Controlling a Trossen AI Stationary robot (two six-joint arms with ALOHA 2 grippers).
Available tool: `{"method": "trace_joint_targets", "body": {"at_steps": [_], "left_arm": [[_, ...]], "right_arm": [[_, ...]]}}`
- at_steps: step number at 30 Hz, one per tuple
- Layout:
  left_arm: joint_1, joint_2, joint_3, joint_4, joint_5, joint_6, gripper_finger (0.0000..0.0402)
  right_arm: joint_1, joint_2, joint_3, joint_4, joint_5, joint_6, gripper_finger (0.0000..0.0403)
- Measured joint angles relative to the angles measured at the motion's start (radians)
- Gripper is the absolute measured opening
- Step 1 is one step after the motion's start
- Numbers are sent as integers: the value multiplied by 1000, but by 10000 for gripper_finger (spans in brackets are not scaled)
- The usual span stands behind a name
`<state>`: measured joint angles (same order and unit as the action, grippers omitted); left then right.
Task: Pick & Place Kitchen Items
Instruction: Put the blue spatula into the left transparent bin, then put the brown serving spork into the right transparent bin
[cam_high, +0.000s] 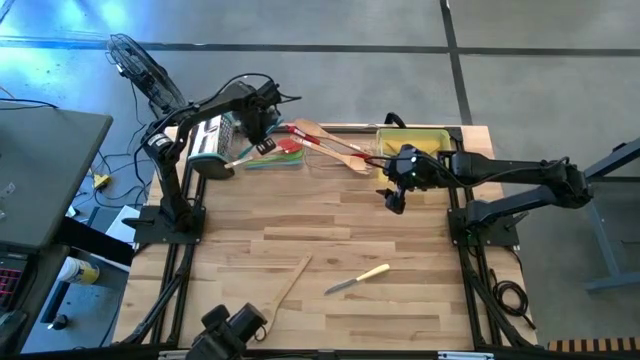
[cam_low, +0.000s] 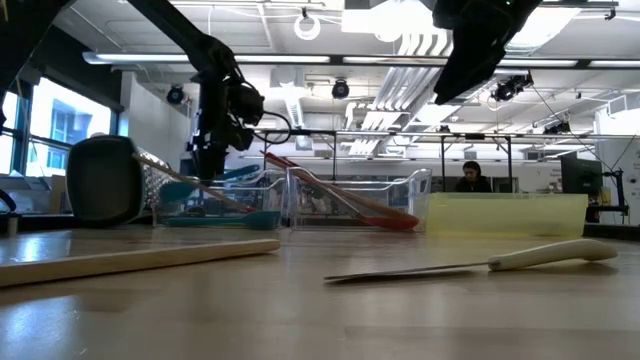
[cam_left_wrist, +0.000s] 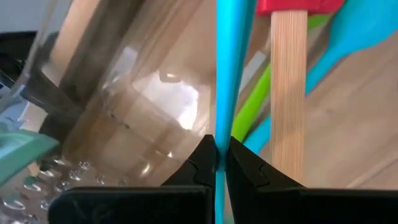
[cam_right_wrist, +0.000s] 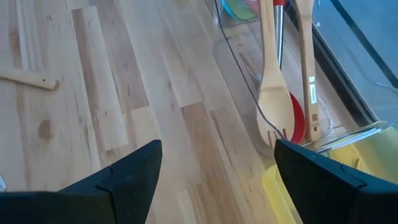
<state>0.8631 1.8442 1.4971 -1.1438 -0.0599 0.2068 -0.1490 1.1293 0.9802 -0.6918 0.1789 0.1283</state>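
Two utensils left on the table (cam_high: 400, 215): knife (cam_high: 358, 279) at 6 o'clock, wooden stick (cam_high: 289, 285) beside. Left gripper (cam_left_wrist: 221, 155) pinching blue spatula (cam_left_wrist: 231, 74) over clear tray (cam_high: 330, 155), 11 o'clock, presumably for release. Right gripper (cam_right_wrist: 214, 163) spread, unladen.

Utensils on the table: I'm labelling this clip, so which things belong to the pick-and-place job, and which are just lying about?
Job:
- blue utensil, clamped by the left gripper
- cream-handled knife
- wooden stick utensil
- wooden spoons in the clear tray
- right gripper, open, over bare table

Lying about:
- box grater
- yellow tray
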Motion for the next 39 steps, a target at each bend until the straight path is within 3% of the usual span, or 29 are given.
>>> {"method": "trace_joint_targets", "body": {"at_steps": [5,13,22,32,39], "left_arm": [[0,0,0,-41,14,6,9],[0,-1,0,-52,28,2,53],[0,-1,0,-60,35,-48,59],[1,-13,0,-217,149,-134,61],[-51,-151,-1,-321,257,-203,61]], "right_arm": [[0,0,0,0,-32,29,305],[0,0,0,-10,-52,60,305],[3,0,0,-9,-55,62,305],[3,0,0,-14,-73,62,305],[7,0,0,-36,-85,70,305]]}}
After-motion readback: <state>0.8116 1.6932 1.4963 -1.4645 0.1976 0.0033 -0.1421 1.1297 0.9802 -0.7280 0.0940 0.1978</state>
